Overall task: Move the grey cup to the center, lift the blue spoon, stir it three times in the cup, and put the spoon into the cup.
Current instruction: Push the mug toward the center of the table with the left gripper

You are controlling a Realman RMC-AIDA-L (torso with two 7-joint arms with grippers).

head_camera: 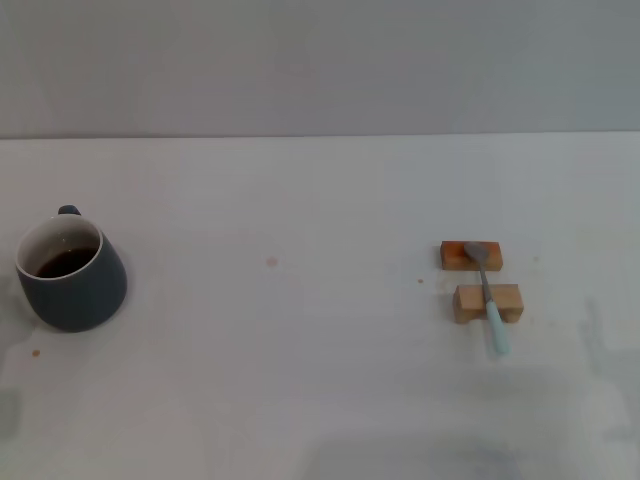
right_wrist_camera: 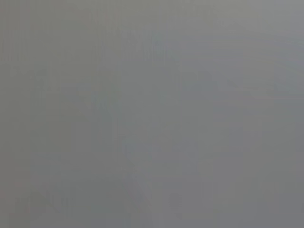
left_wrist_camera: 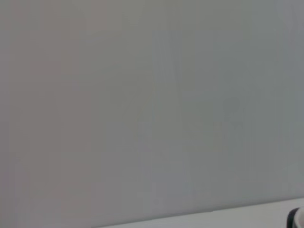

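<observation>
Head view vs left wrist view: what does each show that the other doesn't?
Only the head view shows the whole grey cup with dark liquid at the table's left, and the blue spoon lying across two wooden blocks at the right. The left wrist view shows only a small part of the cup, cut off by the frame edge. Both show the white table and plain grey wall; neither shows a gripper.

We see open table (head_camera: 300, 380) between the cup (head_camera: 71, 275) far left and the spoon (head_camera: 487, 295) on two wooden blocks (head_camera: 487, 303) at right; nothing stands above either.
</observation>
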